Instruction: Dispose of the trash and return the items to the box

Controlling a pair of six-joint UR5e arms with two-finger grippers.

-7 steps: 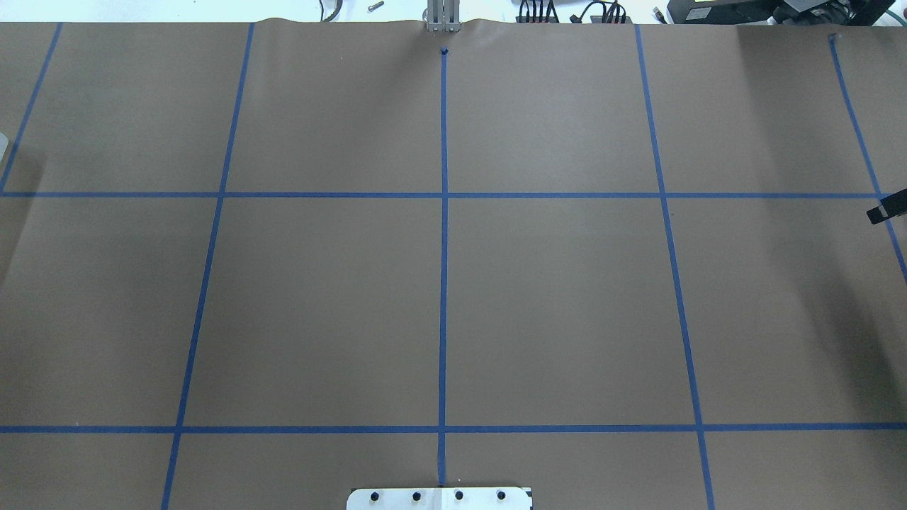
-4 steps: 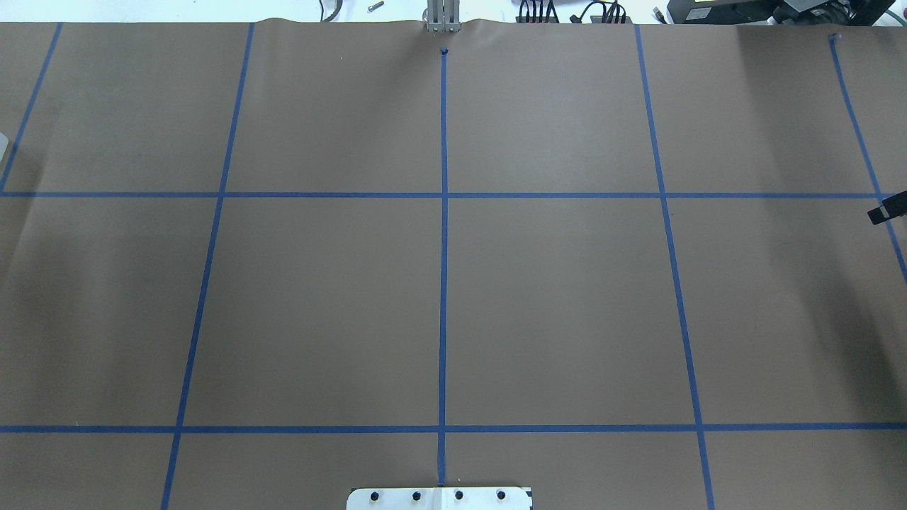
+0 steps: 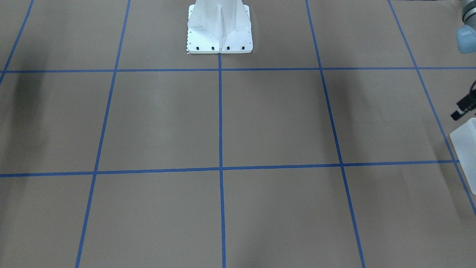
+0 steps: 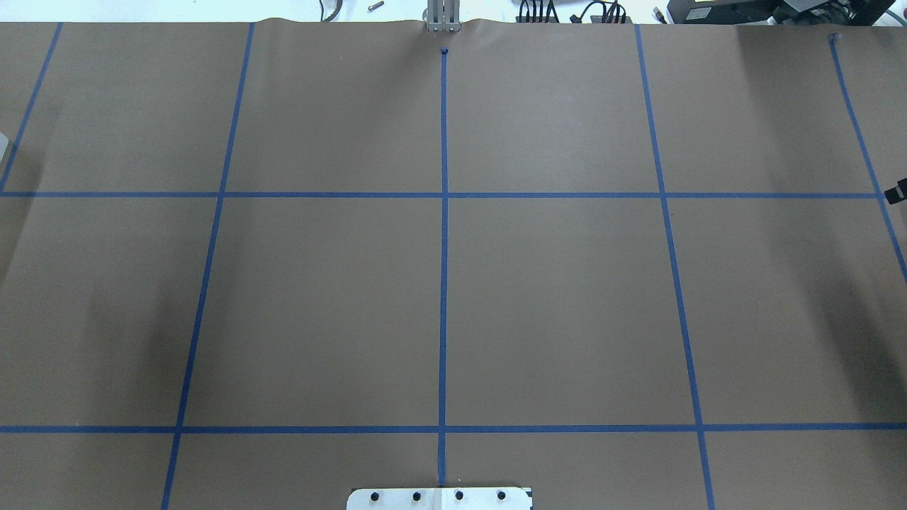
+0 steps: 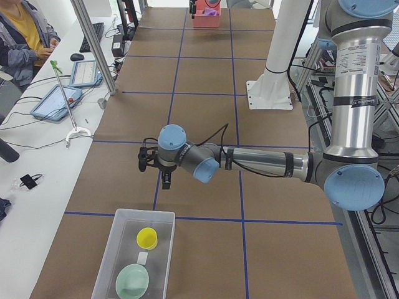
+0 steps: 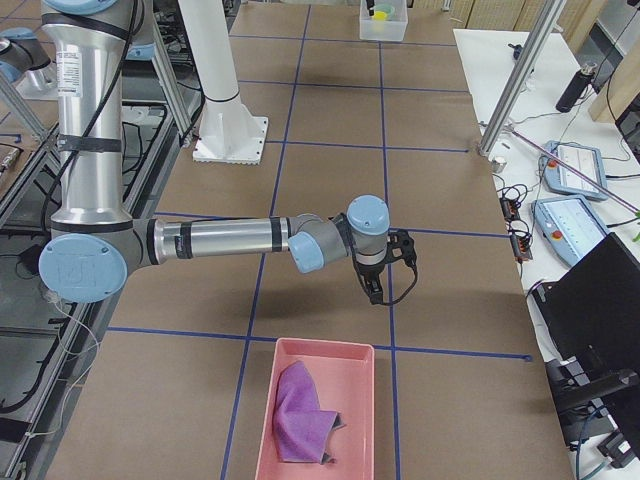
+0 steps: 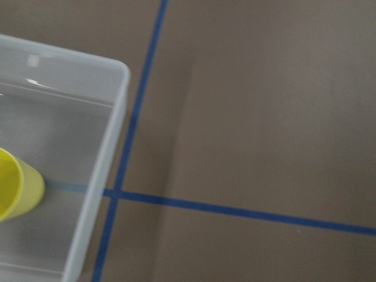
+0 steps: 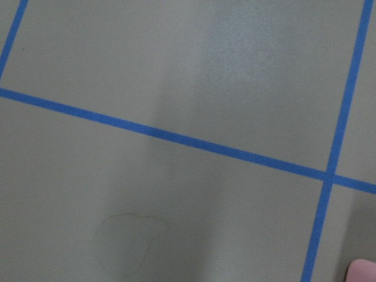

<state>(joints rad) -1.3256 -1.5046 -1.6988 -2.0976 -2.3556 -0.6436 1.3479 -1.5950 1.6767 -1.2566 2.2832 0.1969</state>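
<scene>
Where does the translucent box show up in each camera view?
Front-facing: box cut off at right edge.
Overhead: only a pale sliver at left edge, probably its corner.
Exterior left: bottom, left of centre.
Exterior right: top centre, far end.
Left wrist: left side.
Right wrist: not in it.
Shared landmark: white robot base, in all four exterior views.

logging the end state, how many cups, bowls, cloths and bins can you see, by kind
cups: 1, the yellow cup
bowls: 1, the mint-green bowl
cloths: 1, the purple cloth
bins: 2, the translucent box and the pink tray
total: 5
</scene>
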